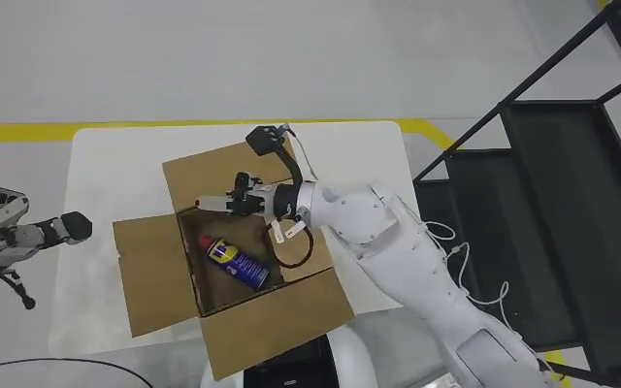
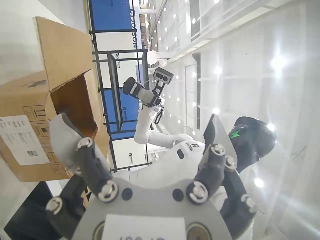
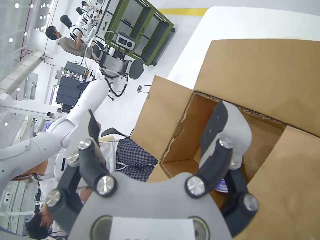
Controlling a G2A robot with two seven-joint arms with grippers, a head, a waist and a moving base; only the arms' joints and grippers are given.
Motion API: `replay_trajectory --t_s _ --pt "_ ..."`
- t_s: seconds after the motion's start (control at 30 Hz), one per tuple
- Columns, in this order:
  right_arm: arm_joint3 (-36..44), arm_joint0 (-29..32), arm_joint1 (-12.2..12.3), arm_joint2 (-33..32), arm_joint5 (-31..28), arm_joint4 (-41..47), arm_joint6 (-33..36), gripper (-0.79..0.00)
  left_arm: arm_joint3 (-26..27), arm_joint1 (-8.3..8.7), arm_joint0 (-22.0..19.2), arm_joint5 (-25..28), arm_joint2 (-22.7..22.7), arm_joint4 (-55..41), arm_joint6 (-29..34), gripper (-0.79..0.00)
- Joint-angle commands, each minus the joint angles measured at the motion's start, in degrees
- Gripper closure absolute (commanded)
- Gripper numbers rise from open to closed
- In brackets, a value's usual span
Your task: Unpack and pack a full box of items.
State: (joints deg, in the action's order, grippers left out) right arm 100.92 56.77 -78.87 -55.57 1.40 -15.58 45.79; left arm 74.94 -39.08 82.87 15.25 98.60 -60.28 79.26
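An open cardboard box (image 1: 146, 262) stands on the white table (image 1: 107, 175) with all its flaps folded out. Inside lies a blue spray can (image 1: 233, 262) with a red cap and a yellow label. My right gripper (image 1: 212, 204) hangs over the far side of the box opening, above the can's capped end. In the right wrist view this gripper (image 3: 157, 123) is open with nothing between its fingers, and the box (image 3: 250, 63) lies below it. My left arm (image 1: 49, 231) is off the table's left edge. My left gripper (image 2: 140, 131) is open and empty, facing the labelled side of the box (image 2: 22, 96).
A black metal shelf rack stands to the right of the table. A yellow floor line (image 1: 97, 128) runs behind the table. Bare tabletop shows left of the box and behind it.
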Motion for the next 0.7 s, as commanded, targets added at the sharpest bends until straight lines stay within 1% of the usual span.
replay_trajectory --t_s 0.0,0.3,0.37,0.53,0.67 --pt "0.03 0.02 0.0 -0.02 0.0 0.0 0.0 -0.785 0.0 0.0 0.0 0.01 0.0 -0.02 -0.01 -0.785" --pt "-0.01 0.25 0.01 -0.06 -0.01 0.19 -0.24 -0.785 0.0 0.0 0.0 0.01 0.0 -0.02 -0.01 -0.785" --pt "0.23 1.35 0.22 -0.88 -0.11 0.46 -0.76 -0.785 1.73 -0.17 -0.19 -0.38 0.4 -0.47 -2.04 -0.785" --pt "4.78 5.11 1.4 -6.1 1.51 0.21 -0.33 -0.785 4.12 -0.58 -0.42 -0.77 2.3 -3.54 -2.65 -0.785" --pt "9.74 10.26 2.56 -11.49 2.91 0.05 0.1 -0.785 6.5 -0.85 -1.04 -3.09 2.7 -5.8 -0.16 -0.785"
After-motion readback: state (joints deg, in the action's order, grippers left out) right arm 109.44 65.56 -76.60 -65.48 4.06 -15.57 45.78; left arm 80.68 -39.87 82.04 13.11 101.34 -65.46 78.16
